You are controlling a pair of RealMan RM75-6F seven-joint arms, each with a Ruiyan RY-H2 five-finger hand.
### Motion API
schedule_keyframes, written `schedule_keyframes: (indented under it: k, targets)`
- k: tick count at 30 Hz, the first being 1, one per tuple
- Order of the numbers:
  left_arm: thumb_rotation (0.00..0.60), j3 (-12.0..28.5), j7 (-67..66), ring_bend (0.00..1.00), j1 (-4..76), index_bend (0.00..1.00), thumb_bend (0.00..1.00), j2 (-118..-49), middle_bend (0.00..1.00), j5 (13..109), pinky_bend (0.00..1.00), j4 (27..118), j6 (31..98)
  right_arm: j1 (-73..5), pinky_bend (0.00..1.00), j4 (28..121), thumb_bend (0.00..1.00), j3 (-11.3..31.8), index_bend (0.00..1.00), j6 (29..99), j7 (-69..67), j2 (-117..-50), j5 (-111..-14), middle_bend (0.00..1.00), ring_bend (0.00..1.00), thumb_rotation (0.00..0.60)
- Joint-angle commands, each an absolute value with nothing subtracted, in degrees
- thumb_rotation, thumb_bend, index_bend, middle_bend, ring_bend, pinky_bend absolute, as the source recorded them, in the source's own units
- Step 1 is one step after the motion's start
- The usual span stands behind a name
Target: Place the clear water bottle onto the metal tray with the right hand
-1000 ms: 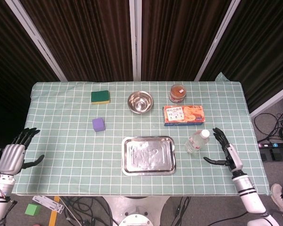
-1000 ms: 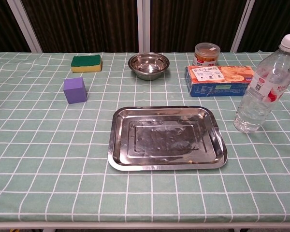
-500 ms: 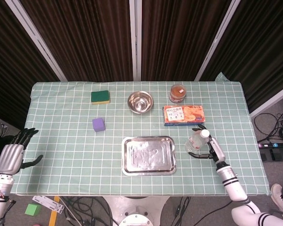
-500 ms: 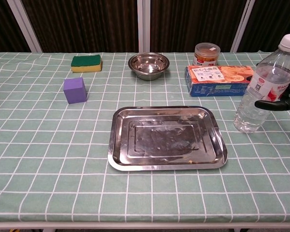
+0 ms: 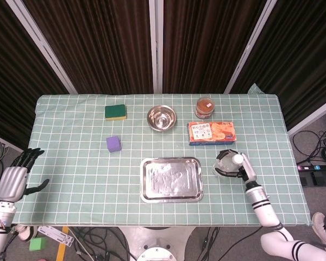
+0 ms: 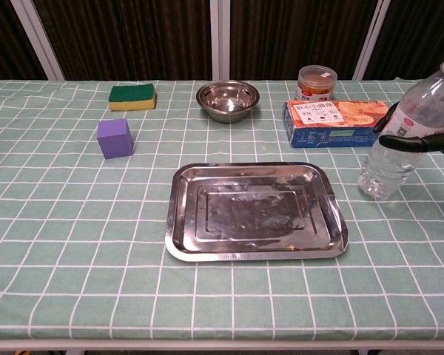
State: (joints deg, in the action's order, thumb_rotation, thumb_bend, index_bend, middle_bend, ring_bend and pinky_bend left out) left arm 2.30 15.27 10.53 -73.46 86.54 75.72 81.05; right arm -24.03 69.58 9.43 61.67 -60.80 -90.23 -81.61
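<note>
The bottle [image 6: 405, 137] stands tilted on the table [image 5: 70, 152], just right of the tray [image 6: 255, 211], its base on the cloth. The right hand [image 5: 240, 167] has its fingers [image 6: 399, 140] curled around the bottle's middle, gripping it. The left hand [image 5: 13, 181] hangs off the table's left edge, fingers spread, holding nothing.

Sponge [image 5: 116, 112], cube [image 5: 114, 143], bowl [image 5: 161, 117], possibly-food jar [image 5: 204, 107], box [image 5: 211, 132].

Looks like a robot lab or recording studio: dark curtains [image 5: 206, 43] behind a table under a green checked cloth [image 5: 70, 163], cables and a power strip [image 5: 315, 167] on grey floor.
</note>
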Motion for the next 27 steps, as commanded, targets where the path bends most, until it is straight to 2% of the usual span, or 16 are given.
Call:
schedule_keyframes:
  k: [1,6,12,15,21,27]
  targets:
    - [0.557,2.3,15.1,0.11,10.5,0.18,0.26,-73.5,0.21,86.6,0.19,75.9,81.2,-24.1,0.29,73.3,0.1,10.2,0.58,63.3,-59.4,-88.2,-82.3,0.46,0.26,0.6]
    - [0.557,2.3,15.0,0.11,10.5,0.18,0.26,-73.5,0.21,86.5,0.19,76.2,81.1,-25.0,0.29,81.0,0.1,11.9,0.58,64.5,-53.5,-85.6,-82.1,0.46,0.27,0.6]
    - [0.555,2.0,14.4,0.11,10.5,0.18,0.26,-73.6,0.21,86.8,0.19,76.6,80.9,-30.1,0.3,87.2,0.11,16.3,0.59,59.7,-46.2,-87.8,-77.1,0.47,0.27,0.6]
    - [0.557,1.7,14.3,0.11,10.6,0.19,0.26,-73.7,0.21,86.7,0.19,76.6,80.3,-30.0,0.3,89.4,0.11,17.6,0.59,60.6,-43.5,-87.0,-75.4,0.47,0.27,0.6]
    - [0.555,1.9,15.1,0.11,10.8,0.19,0.26,-74.6,0.21,86.4,0.19,75.6,79.8,-24.4,0.3,88.7,0.11,17.3,0.59,65.1,-43.7,-81.3,-72.6,0.47,0.27,0.6]
    - [0.556,1.7,14.8,0.11,11.0,0.19,0.26,-74.5,0.21,86.8,0.19,75.6,79.8,-25.9,0.3,87.7,0.12,16.1,0.59,62.4,-43.7,-84.5,-73.1,0.47,0.27,0.6]
